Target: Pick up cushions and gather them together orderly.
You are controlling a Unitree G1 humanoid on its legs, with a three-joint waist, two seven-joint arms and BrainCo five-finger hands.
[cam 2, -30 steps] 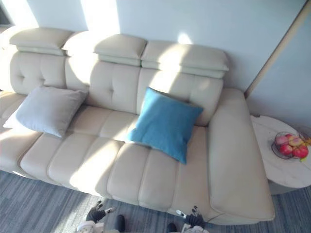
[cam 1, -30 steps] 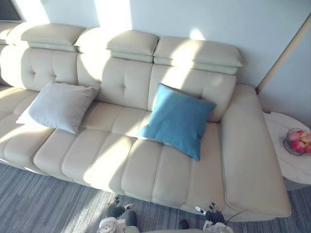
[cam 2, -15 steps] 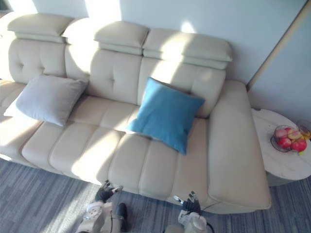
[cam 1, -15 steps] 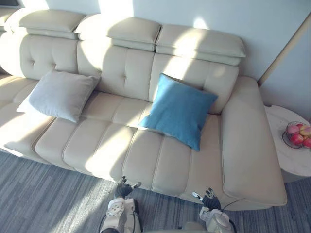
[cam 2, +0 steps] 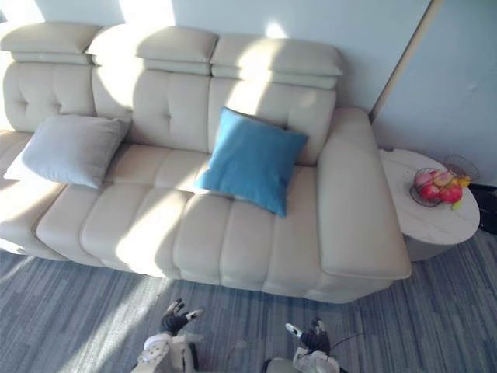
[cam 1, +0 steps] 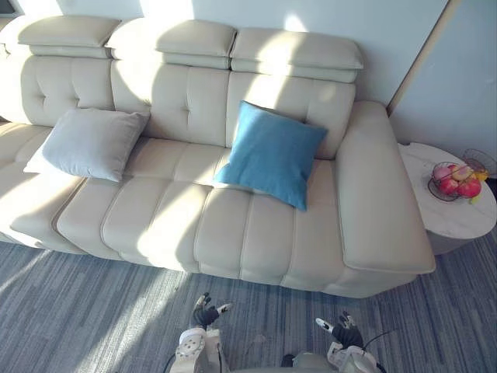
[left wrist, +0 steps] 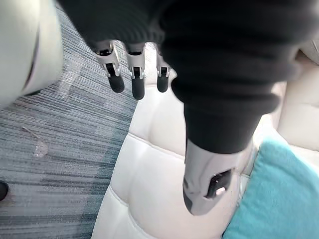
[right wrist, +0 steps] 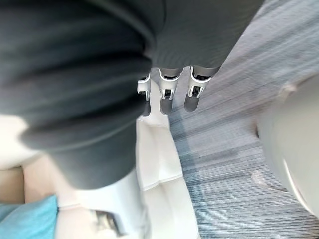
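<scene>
Cream leather sofa [cam 1: 194, 225] on a grey-blue striped carpet [cam 1: 70, 311], seen from above. A blue cushion [cam 1: 272, 154] leans tilted against the backrest of the seat nearest the right armrest, its lower corner resting on the seat. A pale grey cushion [cam 1: 89, 144] lies well apart from it towards the left end of the sofa, propped against the backrest there. Neither cushion is touched by the robot. The left hand [cam 1: 205, 315] and the right hand [cam 1: 342, 334] both hang low over the carpet in front of the sofa's front edge, each with fingers straight and spread, thumb apart, holding nothing. Beside the right armrest stands a small round white bench [cam 1: 458, 221] bearing a wire bowl of red and yellow fruit [cam 1: 454, 183]. Sunlight falls in bright patches across the backrest and seats.
</scene>
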